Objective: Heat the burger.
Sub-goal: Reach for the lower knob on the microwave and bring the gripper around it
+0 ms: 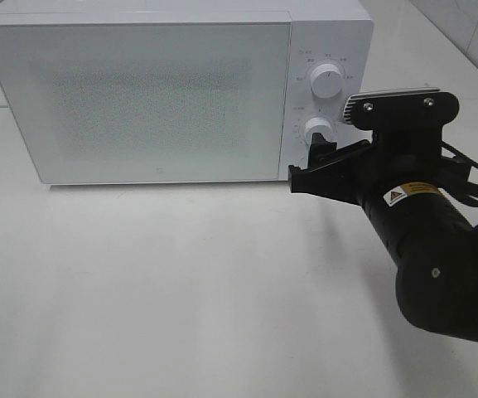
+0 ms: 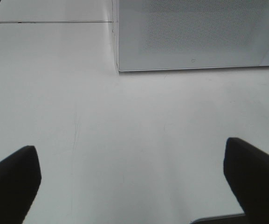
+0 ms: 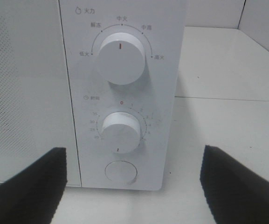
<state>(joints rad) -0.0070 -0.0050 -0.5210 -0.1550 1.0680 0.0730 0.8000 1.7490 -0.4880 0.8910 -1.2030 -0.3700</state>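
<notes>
Microwave (image 1: 156,91) at far side of table (image 2: 125,116), frosted door shut; burger hidden, place cannot be told. Upper knob (image 3: 121,58) under "火力", mark at "中火". Timer knob (image 3: 121,132) labelled "时间", scale 0–35. Right claw (image 3: 133,149) spread apart, facing timer knob, gripping nothing. Left claw (image 2: 129,144) spread wide above table. Yellow warning label (image 1: 413,192) on right arm.

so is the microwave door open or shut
Shut: in the high view the microwave door lies flush with the control panel, with no gap along its edge and no interior exposed.
</notes>
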